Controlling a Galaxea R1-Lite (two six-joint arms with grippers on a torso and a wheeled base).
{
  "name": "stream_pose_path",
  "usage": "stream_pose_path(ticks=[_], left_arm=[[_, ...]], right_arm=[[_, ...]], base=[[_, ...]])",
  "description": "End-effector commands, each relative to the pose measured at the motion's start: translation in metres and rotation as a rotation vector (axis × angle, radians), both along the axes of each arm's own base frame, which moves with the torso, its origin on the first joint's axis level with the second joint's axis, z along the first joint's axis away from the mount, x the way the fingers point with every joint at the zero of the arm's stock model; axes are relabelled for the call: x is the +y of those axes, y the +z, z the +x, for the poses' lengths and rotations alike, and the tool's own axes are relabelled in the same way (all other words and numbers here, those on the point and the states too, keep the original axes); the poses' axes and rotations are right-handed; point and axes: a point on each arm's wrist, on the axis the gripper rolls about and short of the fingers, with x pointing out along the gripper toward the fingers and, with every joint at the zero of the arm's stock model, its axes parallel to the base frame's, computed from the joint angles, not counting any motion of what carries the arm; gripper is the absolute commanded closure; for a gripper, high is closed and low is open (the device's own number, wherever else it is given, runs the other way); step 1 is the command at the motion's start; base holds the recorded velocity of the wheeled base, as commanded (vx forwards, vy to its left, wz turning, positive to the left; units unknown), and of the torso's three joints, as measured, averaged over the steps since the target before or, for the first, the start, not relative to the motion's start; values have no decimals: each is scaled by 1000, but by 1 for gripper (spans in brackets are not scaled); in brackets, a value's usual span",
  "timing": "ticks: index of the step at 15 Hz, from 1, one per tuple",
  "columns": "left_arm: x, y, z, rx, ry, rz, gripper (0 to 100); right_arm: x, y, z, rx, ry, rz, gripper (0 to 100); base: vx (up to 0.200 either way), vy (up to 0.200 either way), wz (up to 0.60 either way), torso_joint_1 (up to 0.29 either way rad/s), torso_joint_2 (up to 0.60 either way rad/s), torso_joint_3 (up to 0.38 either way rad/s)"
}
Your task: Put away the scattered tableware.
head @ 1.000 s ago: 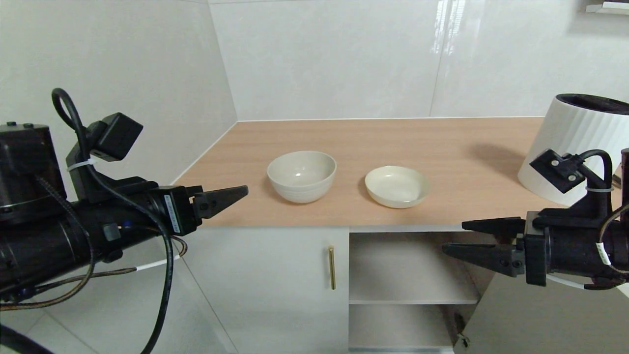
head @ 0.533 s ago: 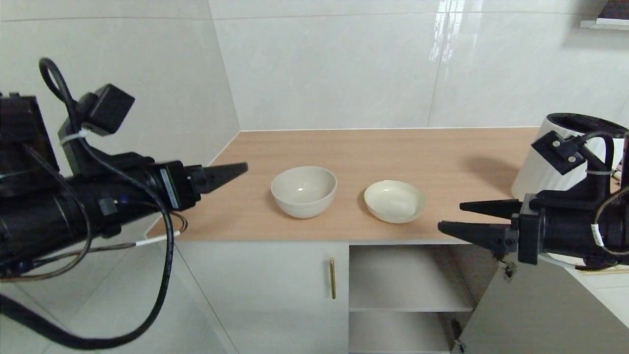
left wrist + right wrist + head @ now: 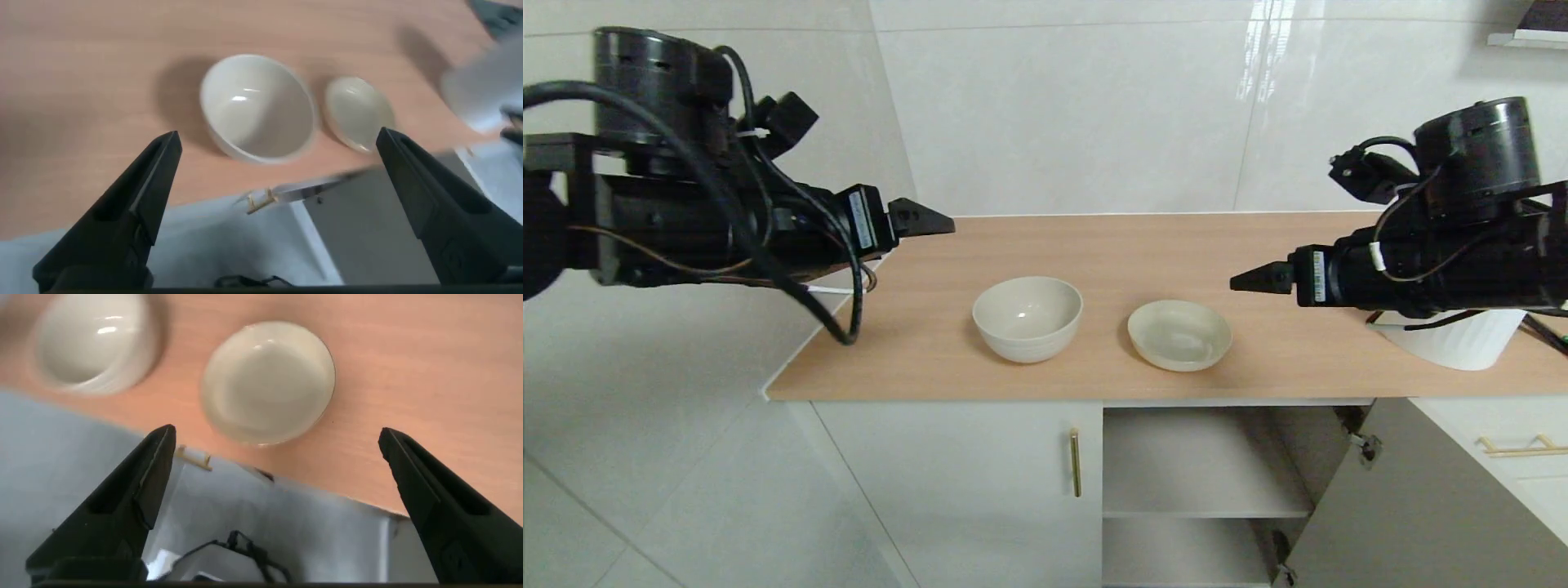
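Hovering above the light wooden countertop, the left gripper and the right gripper both stood spread wide with nothing between their fingers, as each wrist view showed. The deep cream ceramic bowl sat upright on the counter, below the left gripper and off toward the robot's right of its tips. The shallow cream ceramic dish lay near the bowl but apart from it, below the right gripper and a little toward the robot's left of its tips. The left arm was therefore nearer the bowl, and the right arm nearer the dish. Both pieces were round, so no long axis governed the grasp; a rim pinch from above looked the likely approach. The open white cabinet compartment stood beneath the dish's stretch of counter.
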Motion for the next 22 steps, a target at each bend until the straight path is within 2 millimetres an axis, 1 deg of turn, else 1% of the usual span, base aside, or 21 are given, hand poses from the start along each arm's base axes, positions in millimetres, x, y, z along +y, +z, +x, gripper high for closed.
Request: stream_pose_path(ticks=[1, 3, 4, 6, 7, 8, 12, 14, 16, 17, 18, 20, 22], left_arm=[[-12, -38, 44, 103, 83, 56, 0], [-20, -61, 64, 143, 163, 121, 0], [-22, -67, 71, 152, 173, 132, 0], [-32, -80, 79, 177, 154, 144, 0], [-33, -81, 79, 179, 152, 145, 0], [-42, -92, 86, 198, 138, 156, 0], [-48, -106, 104, 213, 140, 161, 0], [-50, -113, 110, 223, 139, 165, 0], [-51, -115, 112, 223, 139, 165, 0], [-51, -116, 113, 225, 140, 164, 100], [-52, -118, 114, 229, 140, 166, 100], [-52, -115, 113, 222, 142, 161, 100], [-51, -97, 101, 192, 145, 140, 100]], right_arm=[[11, -23, 23, 63, -15, -19, 0], [10, -26, 22, 69, -24, -24, 0], [10, -26, 22, 67, -37, -32, 0], [9, -29, 22, 72, -60, -48, 0], [9, -29, 22, 71, -59, -49, 0], [9, -31, 22, 76, -61, -50, 0], [9, -32, 22, 80, -61, -52, 0], [9, -31, 21, 78, -62, -52, 0], [8, -31, 21, 77, -62, -52, 0], [9, -31, 21, 77, -62, -52, 0], [9, -32, 22, 80, -62, -53, 0], [9, -33, 23, 81, -61, -55, 0], [9, -33, 24, 79, -72, -58, 0]], base=[[0, 0, 0, 0, 0, 0], [0, 0, 0, 0, 0, 0], [0, 0, 0, 0, 0, 0], [0, 0, 0, 0, 0, 0], [0, 0, 0, 0, 0, 0], [0, 0, 0, 0, 0, 0], [0, 0, 0, 0, 0, 0], [0, 0, 0, 0, 0, 0], [0, 0, 0, 0, 0, 0], [0, 0, 0, 0, 0, 0], [0, 0, 0, 0, 0, 0], [0, 0, 0, 0, 0, 0], [0, 0, 0, 0, 0, 0]])
